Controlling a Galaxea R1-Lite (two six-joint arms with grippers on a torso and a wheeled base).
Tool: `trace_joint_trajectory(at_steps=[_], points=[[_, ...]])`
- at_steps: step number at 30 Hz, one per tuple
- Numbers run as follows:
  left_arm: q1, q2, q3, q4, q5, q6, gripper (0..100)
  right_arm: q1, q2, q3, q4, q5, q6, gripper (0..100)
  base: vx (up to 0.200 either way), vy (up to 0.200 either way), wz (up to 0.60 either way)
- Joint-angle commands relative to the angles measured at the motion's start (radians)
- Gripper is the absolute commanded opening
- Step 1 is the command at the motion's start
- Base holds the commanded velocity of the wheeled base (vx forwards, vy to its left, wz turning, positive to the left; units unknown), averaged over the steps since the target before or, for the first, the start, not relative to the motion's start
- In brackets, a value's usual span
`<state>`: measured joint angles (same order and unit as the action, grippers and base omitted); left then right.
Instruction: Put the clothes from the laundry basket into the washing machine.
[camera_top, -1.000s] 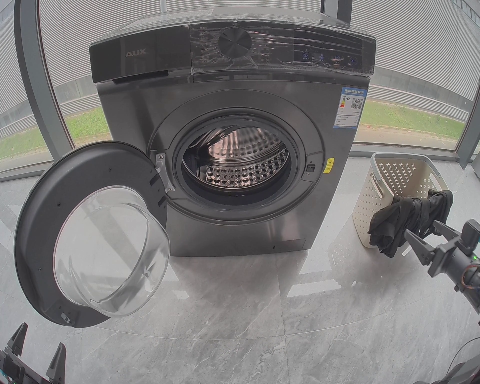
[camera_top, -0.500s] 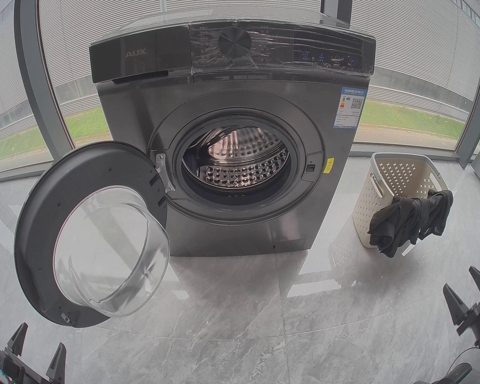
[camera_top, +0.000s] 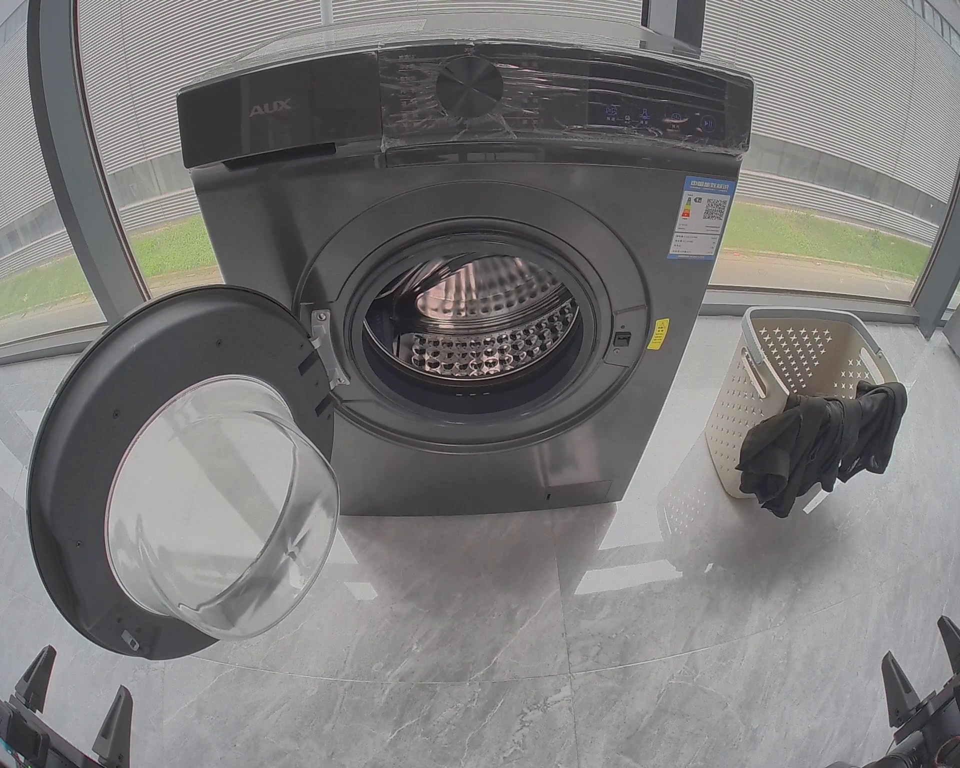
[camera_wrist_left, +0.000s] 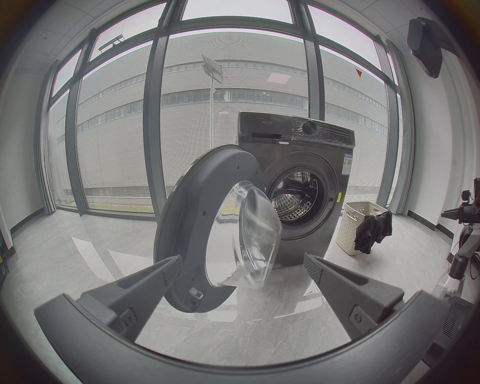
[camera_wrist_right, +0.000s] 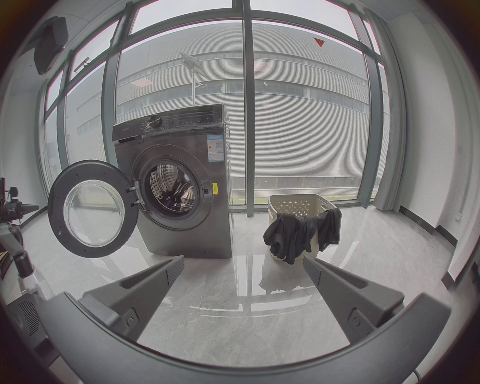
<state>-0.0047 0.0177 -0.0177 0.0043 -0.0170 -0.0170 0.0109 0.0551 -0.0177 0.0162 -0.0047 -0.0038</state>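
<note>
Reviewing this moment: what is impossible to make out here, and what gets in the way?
1. Head view: the floor of the laundry basket, hidden by its near wall and by the dark clothes draped over the rim. Whether more clothes lie inside cannot be told.
2. Head view: the lower front of the drum, behind the door seal of the washing machine.
3. Head view: left gripper and right gripper, both cut off by the bottom edge.

From the head we look down, near the washing machine (camera_top: 610, 440). Our wrist cameras sit low, farther back, left and right; all three share the machine and laundry basket (camera_wrist_right: 300, 204).
</note>
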Motion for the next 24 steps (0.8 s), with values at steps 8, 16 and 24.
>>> trace_joint_trajectory(at_steps=[8, 16, 24], points=[[0.000, -0.018, 0.016, -0.003, 0.000, -0.001, 100, -0.002, -0.047, 0.012, 0.004, 0.014, 0.001, 100, 0.125, 0.000, 0.00], [0.000, -0.018, 0.016, -0.004, 0.000, -0.003, 100, -0.002, -0.047, 0.012, 0.004, 0.014, 0.001, 100, 0.000, -0.125, 0.00], [0.000, -0.018, 0.016, -0.003, 0.000, -0.008, 100, -0.002, -0.047, 0.012, 0.004, 0.014, 0.001, 100, 0.000, -0.200, 0.00]])
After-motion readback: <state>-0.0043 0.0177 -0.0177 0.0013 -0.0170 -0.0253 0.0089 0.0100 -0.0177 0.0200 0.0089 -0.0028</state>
